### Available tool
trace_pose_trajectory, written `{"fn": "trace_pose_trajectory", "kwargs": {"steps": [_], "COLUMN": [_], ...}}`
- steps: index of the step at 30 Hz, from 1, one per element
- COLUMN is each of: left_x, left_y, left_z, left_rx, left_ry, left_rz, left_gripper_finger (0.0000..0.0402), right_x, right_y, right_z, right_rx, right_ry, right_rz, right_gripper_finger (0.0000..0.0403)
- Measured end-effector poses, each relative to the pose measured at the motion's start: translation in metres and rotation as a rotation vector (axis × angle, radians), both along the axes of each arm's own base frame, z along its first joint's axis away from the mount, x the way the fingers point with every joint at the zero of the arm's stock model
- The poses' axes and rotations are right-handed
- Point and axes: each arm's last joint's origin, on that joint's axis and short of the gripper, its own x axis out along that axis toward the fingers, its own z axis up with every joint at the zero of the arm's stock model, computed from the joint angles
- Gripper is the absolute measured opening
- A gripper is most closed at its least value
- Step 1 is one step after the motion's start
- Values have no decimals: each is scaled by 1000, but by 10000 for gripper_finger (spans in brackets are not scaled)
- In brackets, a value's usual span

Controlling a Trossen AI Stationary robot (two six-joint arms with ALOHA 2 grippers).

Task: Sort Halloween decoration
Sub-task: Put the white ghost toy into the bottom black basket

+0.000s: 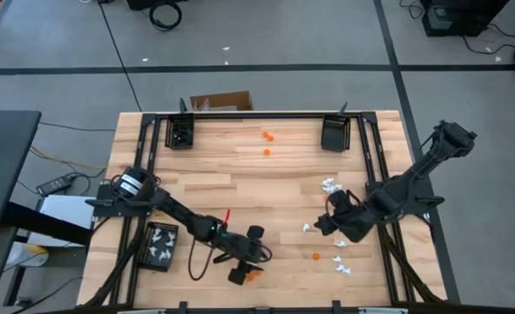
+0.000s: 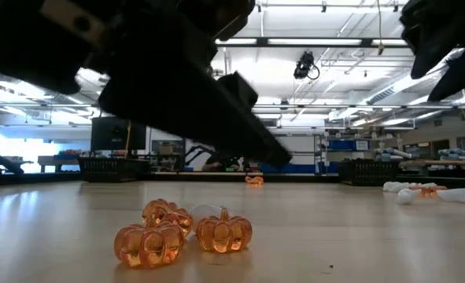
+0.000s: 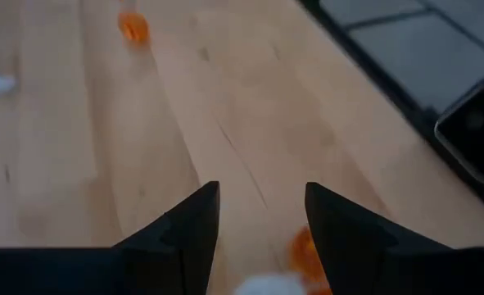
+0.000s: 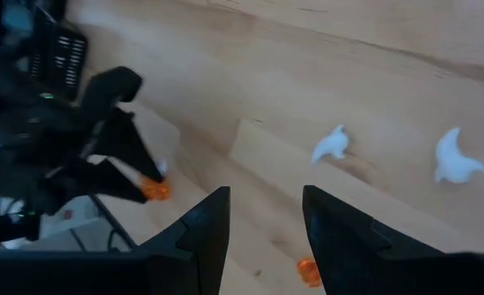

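Three translucent orange pumpkin trinkets (image 2: pixel 183 234) lie in a cluster near the table's near edge (image 1: pixel 255 273). My left gripper (image 1: pixel 246 268) hovers open just above them; one orange pumpkin (image 3: pixel 303 250) and a white trinket (image 3: pixel 266 285) show between its fingers (image 3: pixel 194 221). My right gripper (image 1: pixel 321 224) is open above the table's right part, among scattered white ghost trinkets (image 4: pixel 332 143) (image 1: pixel 329 185) and a lone orange one (image 1: pixel 316 256). Three more orange trinkets (image 1: pixel 267 144) lie near the far edge. A black tray (image 1: pixel 161 244) at the near left holds white trinkets.
Two black trays (image 1: pixel 180 133) (image 1: pixel 335 133) stand at the far corners inside the black frame rails (image 1: pixel 257 114). More white ghosts (image 1: pixel 342 260) lie toward the near right. The middle of the wooden table (image 1: pixel 240 187) is bare. A cardboard box (image 1: pixel 222 102) sits beyond the far edge.
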Motion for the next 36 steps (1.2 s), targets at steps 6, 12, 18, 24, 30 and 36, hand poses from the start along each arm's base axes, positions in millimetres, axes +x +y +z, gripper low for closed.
{"fn": "trace_pose_trajectory", "kwargs": {"steps": [6,12,18,24,30,36], "left_x": [-6,-11,-14,-18,-33,-39], "left_y": [2,6,9,11,24,29], "left_z": [-9,-14,-15,-11,5,10], "left_rx": [31,94,73,37,125,161], "left_ry": [115,184,253,305,387,428], "left_rz": [30,44,101,166,205,204], "left_gripper_finger": [190,190,190,190,178,171], "right_x": [-5,-1,11,22,28,31], "right_y": [10,19,30,42,50,53], "right_z": [-2,-12,-23,-36,-49,-54], "right_rx": [-7,14,45,69,87,99], "right_ry": [-29,-2,-21,-39,-25,-27], "right_rz": [-29,-29,-21,-11,7,14], "right_gripper_finger": [162,162,162,162,162,162]}}
